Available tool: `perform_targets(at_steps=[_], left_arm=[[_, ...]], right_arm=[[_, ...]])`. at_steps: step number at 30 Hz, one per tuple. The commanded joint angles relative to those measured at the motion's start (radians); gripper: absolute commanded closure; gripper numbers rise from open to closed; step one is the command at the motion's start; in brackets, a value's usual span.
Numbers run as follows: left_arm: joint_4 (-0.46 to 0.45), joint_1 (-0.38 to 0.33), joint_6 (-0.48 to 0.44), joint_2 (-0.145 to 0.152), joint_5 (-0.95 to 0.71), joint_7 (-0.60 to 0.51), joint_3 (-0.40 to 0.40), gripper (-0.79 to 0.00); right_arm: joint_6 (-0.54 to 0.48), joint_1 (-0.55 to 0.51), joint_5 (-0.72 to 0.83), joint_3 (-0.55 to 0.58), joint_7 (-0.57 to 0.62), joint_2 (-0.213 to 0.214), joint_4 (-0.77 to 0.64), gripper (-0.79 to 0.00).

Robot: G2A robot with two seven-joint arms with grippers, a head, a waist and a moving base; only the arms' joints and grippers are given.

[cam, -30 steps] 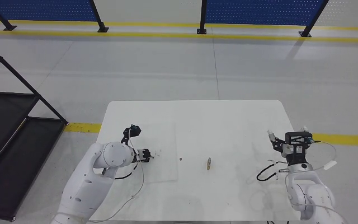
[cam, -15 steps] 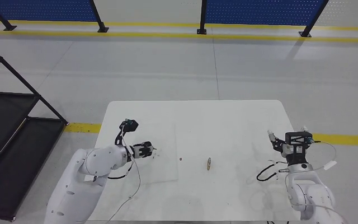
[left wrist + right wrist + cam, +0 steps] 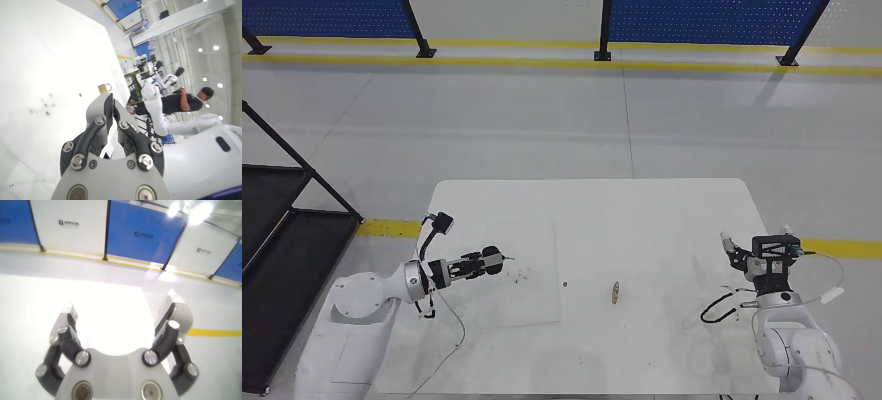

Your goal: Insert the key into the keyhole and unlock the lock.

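A small brass padlock [image 3: 615,292] with a silver shackle lies near the middle of the white table [image 3: 662,215]; in the left wrist view the padlock [image 3: 104,88] lies beyond my fingertips. A tiny dark piece [image 3: 564,284], too small to identify, lies on the table left of the lock, and the left wrist view has this piece [image 3: 80,94] too. My left gripper [image 3: 501,261] hovers left of both, shut [image 3: 113,98], with a thin key sticking out from between its fingertips. My right gripper [image 3: 757,238] is at the table's right edge, open and empty [image 3: 122,302].
Several small dark marks [image 3: 45,106] dot the table just ahead of the left gripper. A black cable [image 3: 720,305] loops beside the right arm. A black rack [image 3: 282,240] stands off the table's left side.
The left arm has swung outward to the left, and its gripper has risen and turned while staying shut. The right arm and the padlock have not moved.
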Motion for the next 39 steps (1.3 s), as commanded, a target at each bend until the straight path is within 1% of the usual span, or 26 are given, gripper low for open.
perform_targets(at_steps=[1,2,3,10,14,26,27,30,33,37,39], left_arm=[[0.076,-0.025,-0.051,0.004,-0.136,-0.088,-0.006,0.0],[0.103,-0.037,-0.067,0.006,-0.179,-0.125,-0.01,0.0],[0.121,-0.047,-0.057,0.008,-0.223,-0.141,-0.01,0.0],[0.186,-0.083,-0.001,0.03,-0.366,-0.198,-0.008,0.0],[0.2,-0.095,0.022,0.04,-0.397,-0.221,0.003,0.0],[0.2,-0.095,0.022,0.04,-0.397,-0.221,0.003,0.0],[0.2,-0.095,0.022,0.04,-0.397,-0.221,0.003,0.0],[0.2,-0.095,0.022,0.04,-0.397,-0.221,0.003,0.0],[0.2,-0.095,0.022,0.04,-0.397,-0.221,0.003,0.0],[0.2,-0.095,0.022,0.04,-0.397,-0.221,0.003,0.0],[0.2,-0.095,0.022,0.04,-0.397,-0.221,0.003,0.0]], right_arm=[[0.0,0.0,0.0,0.0,0.0,0.0,0.0,-0.785],[0.0,0.0,0.0,0.0,0.0,0.0,0.0,-0.785],[0.0,0.0,0.0,0.0,0.0,0.0,0.0,-0.785],[0.0,0.0,0.0,0.0,0.0,0.0,0.0,-0.785],[0.0,0.0,0.0,0.0,0.0,0.0,0.0,-0.785],[0.0,0.0,0.0,0.0,0.0,0.0,0.0,-0.785],[-0.022,0.002,0.006,-0.01,0.015,0.0,0.0,-0.785],[-0.087,0.006,-0.067,-0.064,0.087,0.001,-0.027,-0.785],[-0.127,0.003,-0.132,-0.131,0.156,0.0,-0.069,-0.785],[-0.143,0.002,-0.19,-0.21,0.255,-0.005,-0.121,-0.785],[-0.15,-0.001,-0.19,-0.243,0.324,-0.008,-0.152,-0.785]])
